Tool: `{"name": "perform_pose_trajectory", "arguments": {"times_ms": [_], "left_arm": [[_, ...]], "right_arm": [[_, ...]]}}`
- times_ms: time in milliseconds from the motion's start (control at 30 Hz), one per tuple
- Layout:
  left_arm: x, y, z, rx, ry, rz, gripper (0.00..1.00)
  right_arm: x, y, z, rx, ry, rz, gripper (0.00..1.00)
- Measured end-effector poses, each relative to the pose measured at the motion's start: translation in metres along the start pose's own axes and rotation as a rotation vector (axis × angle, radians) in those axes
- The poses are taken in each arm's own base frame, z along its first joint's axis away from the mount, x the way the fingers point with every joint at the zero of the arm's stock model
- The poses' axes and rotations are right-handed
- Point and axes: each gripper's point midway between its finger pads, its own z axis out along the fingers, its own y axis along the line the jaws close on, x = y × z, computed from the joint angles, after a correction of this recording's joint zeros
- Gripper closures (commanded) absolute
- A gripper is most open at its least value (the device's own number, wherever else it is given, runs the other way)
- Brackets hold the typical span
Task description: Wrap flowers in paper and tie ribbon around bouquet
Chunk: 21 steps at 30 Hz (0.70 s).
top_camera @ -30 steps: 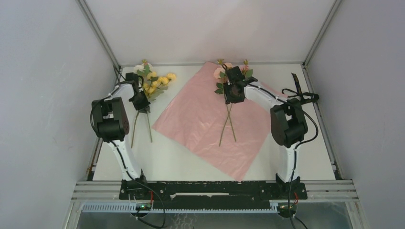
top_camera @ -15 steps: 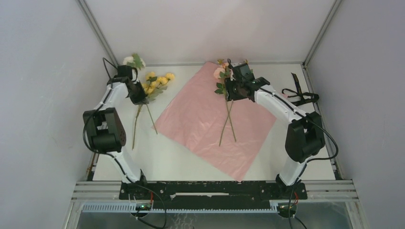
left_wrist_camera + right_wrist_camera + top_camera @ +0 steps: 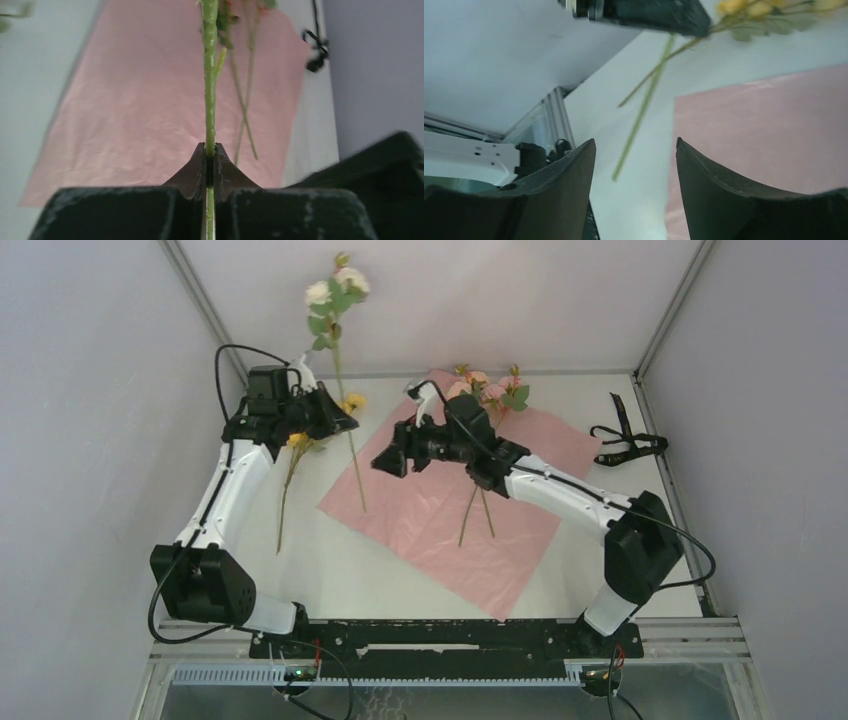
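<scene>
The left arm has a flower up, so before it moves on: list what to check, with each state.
1. Left gripper shut on white flower stem: ok.
2. Stem's lower end clear of paper: cannot tell.
3. Right gripper open, empty: ok.
4. Pink flowers on paper: ok.
5. Yellow flowers on paper: not ok, lying beside it.
6. Ribbon off paper: ok.

Two flower stems (image 3: pixel 474 513) on the paper (image 3: pixel 420 525), ribbon (image 3: pixel 618 412) to its right, another stem (image 3: pixel 284 505) to its left
</scene>
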Motion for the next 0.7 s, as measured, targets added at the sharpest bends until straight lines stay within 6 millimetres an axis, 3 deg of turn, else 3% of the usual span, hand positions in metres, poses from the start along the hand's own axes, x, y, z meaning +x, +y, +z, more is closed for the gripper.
{"name": "perform_pose_trajectory", "arguments": {"times_ms": [100, 233, 267, 300, 333, 367, 400, 433, 500, 567, 700], "left_arm": [[0.015, -0.045, -0.002, 0.122, 0.029, 0.057, 1.00], [0.022, -0.069, -0.003, 0.195, 0.032, 0.083, 1.00], [0.024, -0.072, -0.001, 0.202, 0.034, 0.081, 1.00], [0.028, -0.074, 0.001, 0.209, 0.042, 0.079, 1.00], [0.031, -0.076, 0.002, 0.215, 0.050, 0.076, 1.00], [0.036, -0.078, 0.003, 0.222, 0.061, 0.068, 1.00], [0.037, -0.079, 0.005, 0.226, 0.064, 0.068, 0.99], [0.038, -0.080, 0.006, 0.229, 0.064, 0.071, 0.91], [0.039, -0.080, 0.008, 0.227, 0.068, 0.072, 0.59], [0.038, -0.075, 0.011, 0.209, 0.064, 0.099, 0.38], [0.032, -0.034, 0.021, 0.015, 0.048, 0.201, 0.28]], "right_arm": [[0.004, 0.025, 0.024, -0.104, -0.009, 0.029, 0.30], [0.019, 0.016, 0.044, -0.115, 0.013, 0.098, 0.36], [0.023, 0.015, 0.047, -0.113, 0.019, 0.111, 0.46], [0.025, 0.013, 0.049, -0.110, 0.025, 0.120, 0.63], [0.028, 0.010, 0.051, -0.104, 0.030, 0.135, 0.87], [0.030, 0.009, 0.052, -0.100, 0.033, 0.140, 1.00], [0.031, 0.009, 0.052, -0.099, 0.038, 0.148, 1.00], [0.031, 0.007, 0.052, -0.093, 0.040, 0.166, 1.00], [0.030, 0.004, 0.051, -0.077, 0.040, 0.183, 1.00], [0.033, -0.007, 0.048, -0.036, 0.050, 0.198, 1.00], [0.047, -0.066, 0.027, 0.211, 0.103, 0.220, 1.00]]}}
